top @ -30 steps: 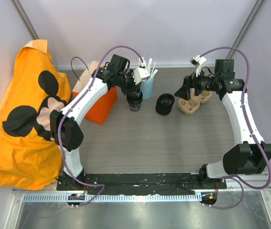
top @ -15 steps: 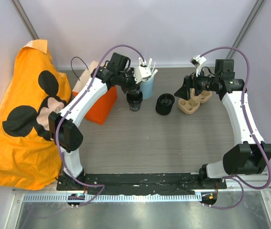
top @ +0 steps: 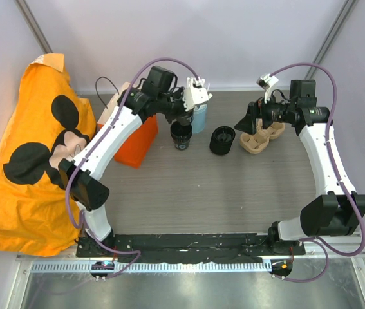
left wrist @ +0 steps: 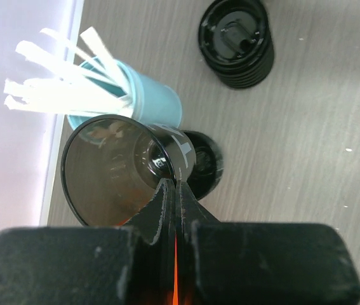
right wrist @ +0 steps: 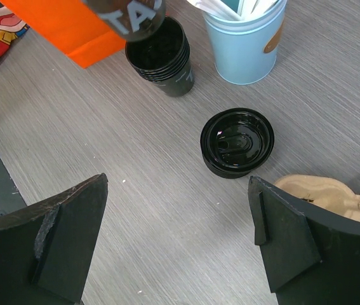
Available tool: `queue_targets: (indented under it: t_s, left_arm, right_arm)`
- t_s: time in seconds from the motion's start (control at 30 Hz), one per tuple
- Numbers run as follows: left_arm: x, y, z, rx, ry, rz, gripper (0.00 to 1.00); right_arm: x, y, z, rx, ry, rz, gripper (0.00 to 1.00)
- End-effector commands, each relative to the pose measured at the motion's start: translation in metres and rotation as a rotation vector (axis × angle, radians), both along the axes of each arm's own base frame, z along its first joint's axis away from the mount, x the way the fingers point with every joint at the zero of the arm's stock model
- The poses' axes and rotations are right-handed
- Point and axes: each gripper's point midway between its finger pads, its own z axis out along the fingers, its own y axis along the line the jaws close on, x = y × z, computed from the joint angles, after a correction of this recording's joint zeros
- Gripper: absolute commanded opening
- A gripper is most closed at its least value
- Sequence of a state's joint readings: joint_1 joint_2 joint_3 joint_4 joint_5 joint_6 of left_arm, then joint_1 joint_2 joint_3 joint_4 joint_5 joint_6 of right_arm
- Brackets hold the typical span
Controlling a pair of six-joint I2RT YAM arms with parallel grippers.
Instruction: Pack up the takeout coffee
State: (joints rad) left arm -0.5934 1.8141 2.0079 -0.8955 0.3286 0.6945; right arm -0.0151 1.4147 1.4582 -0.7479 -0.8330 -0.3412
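Observation:
My left gripper is shut on the wall of a black paper cup, pinching its rim side and holding it tilted just above the stack of black cups. From above, that stack stands beside a blue cup of white stirrers. A stack of black lids lies to the right of it, and a brown pulp cup carrier further right. My right gripper hangs open near the lids and the carrier, holding nothing.
An orange paper bag lies left of the cup stack. A large orange cloth bag with a black mouse print fills the table's left side. White walls close the back and sides.
My left gripper has lifted one black cup up off the stack and tilted it. The right arm has not moved.

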Motion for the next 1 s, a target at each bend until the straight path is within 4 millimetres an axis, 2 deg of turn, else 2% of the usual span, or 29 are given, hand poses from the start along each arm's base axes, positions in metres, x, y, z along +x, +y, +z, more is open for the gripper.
queue_targets:
  t_s: [0.0,0.23,0.4,0.43,0.63,0.83,0.9,0.97]
  left_arm:
    - [-0.029,-0.007,0.023,0.001,-0.044,-0.059,0.00]
    - [-0.072,-0.032,0.012,0.021,0.008,-0.143,0.00]
    - [-0.100,-0.040,-0.014,0.045,0.071,-0.173,0.00]
    - [-0.106,-0.043,-0.027,0.060,0.089,-0.180,0.00]
    - [-0.118,-0.053,-0.062,0.059,0.138,-0.165,0.00]
    - [-0.118,-0.064,-0.077,0.013,0.143,-0.144,0.00]
    - [-0.116,-0.069,-0.080,-0.007,0.131,-0.141,0.00]
    - [-0.117,-0.069,-0.092,0.003,0.132,-0.140,0.00]
  right_arm:
    - [-0.001,-0.002,0.026,-0.005,-0.105,-0.007,0.97]
    - [0.003,-0.009,0.027,-0.020,-0.120,-0.043,0.97]
    - [0.008,-0.026,0.031,-0.015,-0.127,-0.096,0.98]
    - [0.008,-0.029,0.031,-0.014,-0.128,-0.103,0.98]
    - [0.012,-0.059,0.043,-0.017,-0.151,-0.192,0.99]
    - [0.007,-0.070,0.051,-0.033,-0.167,-0.232,1.00]
    - [0.005,-0.070,0.047,-0.037,-0.161,-0.236,1.00]
    - [0.002,-0.071,0.046,-0.049,-0.167,-0.242,1.00]
